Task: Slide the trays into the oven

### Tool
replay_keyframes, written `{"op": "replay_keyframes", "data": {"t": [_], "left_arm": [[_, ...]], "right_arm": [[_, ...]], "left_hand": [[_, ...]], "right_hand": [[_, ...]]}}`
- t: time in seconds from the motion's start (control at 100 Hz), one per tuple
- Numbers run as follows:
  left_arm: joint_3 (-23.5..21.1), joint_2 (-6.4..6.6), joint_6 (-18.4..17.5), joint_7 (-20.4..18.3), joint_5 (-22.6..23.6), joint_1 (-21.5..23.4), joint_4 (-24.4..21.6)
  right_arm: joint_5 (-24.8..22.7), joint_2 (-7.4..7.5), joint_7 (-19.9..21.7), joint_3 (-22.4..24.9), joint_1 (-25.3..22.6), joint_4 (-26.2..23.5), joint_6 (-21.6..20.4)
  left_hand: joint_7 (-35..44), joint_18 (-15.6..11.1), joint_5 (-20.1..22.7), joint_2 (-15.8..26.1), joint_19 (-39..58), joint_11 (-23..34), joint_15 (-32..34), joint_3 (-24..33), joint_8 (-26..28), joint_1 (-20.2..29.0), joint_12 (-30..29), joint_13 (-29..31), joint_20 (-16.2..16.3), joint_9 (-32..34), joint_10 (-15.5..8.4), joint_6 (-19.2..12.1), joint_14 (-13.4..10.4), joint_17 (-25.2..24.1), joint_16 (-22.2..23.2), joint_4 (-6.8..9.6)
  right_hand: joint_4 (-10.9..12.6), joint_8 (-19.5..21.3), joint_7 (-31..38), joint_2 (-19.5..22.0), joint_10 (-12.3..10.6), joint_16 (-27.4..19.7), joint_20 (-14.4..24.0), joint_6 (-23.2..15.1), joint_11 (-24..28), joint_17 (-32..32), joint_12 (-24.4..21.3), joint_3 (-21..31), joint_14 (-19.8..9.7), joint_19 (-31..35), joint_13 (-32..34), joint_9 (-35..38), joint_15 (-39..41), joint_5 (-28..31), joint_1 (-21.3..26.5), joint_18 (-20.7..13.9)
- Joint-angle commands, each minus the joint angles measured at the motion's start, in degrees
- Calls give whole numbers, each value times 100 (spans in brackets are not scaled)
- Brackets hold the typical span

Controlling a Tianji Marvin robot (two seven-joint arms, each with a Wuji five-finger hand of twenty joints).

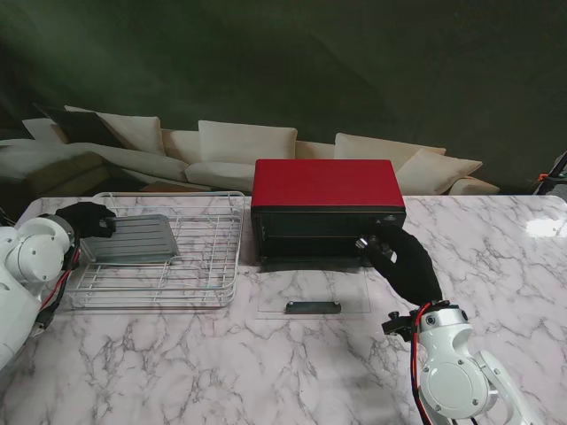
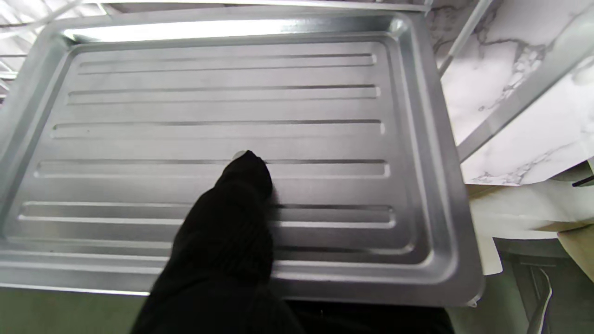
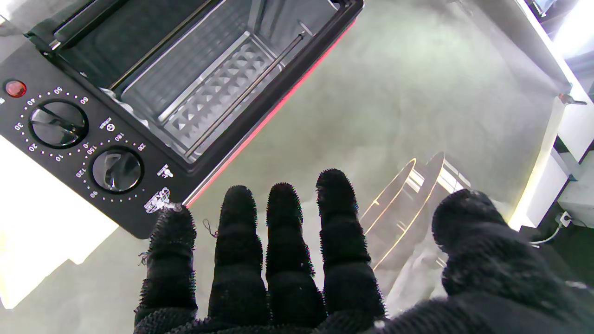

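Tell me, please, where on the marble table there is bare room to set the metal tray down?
Bare marble table lies nearer to me than the white wire rack and the open glass oven door, and right of the red oven. It is crowded at the oven's front, where the door and right hand sit.

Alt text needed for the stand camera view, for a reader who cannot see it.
A red oven sits mid-table with its glass door folded down flat. On the left, the black-gloved left hand grips a metal tray over a white wire rack; the right hand hovers open by the oven's right front.
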Motion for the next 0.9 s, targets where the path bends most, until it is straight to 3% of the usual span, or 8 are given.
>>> {"op": "replay_keyframes", "data": {"t": [0.0, 0.24, 0.54, 0.89], "left_arm": [[1, -31, 23, -120, -27, 17, 52], [-255, -22, 9, -491, -287, 135, -273], [-676, 60, -179, -1207, -355, 312, -843], [-1054, 67, -485, -1227, -330, 462, -1300]], "right_arm": [[16, -12, -1, 1, -23, 0, 30], [31, -16, -9, 9, -28, -4, 41], [69, -28, -44, 30, -52, -20, 49], [107, -34, -52, 48, -65, -23, 42]], "left_hand": [[238, -122, 316, 211, 504, 194, 294, 450, -8, 475, -69, 339, -88, 252, 8, -2, 165, 342, 12, -72], [883, -56, 410, 288, 703, 540, 565, 586, 512, 446, 216, 561, -160, 446, 34, -58, 224, 584, 129, -278], [880, -111, 502, 260, 718, 436, 531, 541, 475, 416, 224, 701, -191, 575, 32, -103, 182, 727, 99, -356], [876, -141, 517, 273, 691, 392, 512, 502, 481, 421, 296, 697, -213, 590, 2, -139, 168, 732, 105, -359]], "right_hand": [[57, 36, -100, -76, -35, 18, 66, -188, 1, -32, 18, 56, 6, 10, 40, 112, -122, 90, -17, 27], [56, 33, -108, -70, -23, 19, 69, -180, 1, -33, 18, 51, 4, 12, 40, 109, -121, 66, -18, 27], [54, 34, -102, -56, -23, 19, 70, -183, 5, -36, 19, 40, 2, 9, 30, 102, -122, 53, -18, 24], [54, 32, -97, -49, -23, 19, 74, -182, 7, -36, 19, 33, 5, 11, 27, 98, -124, 53, -22, 20]]}}
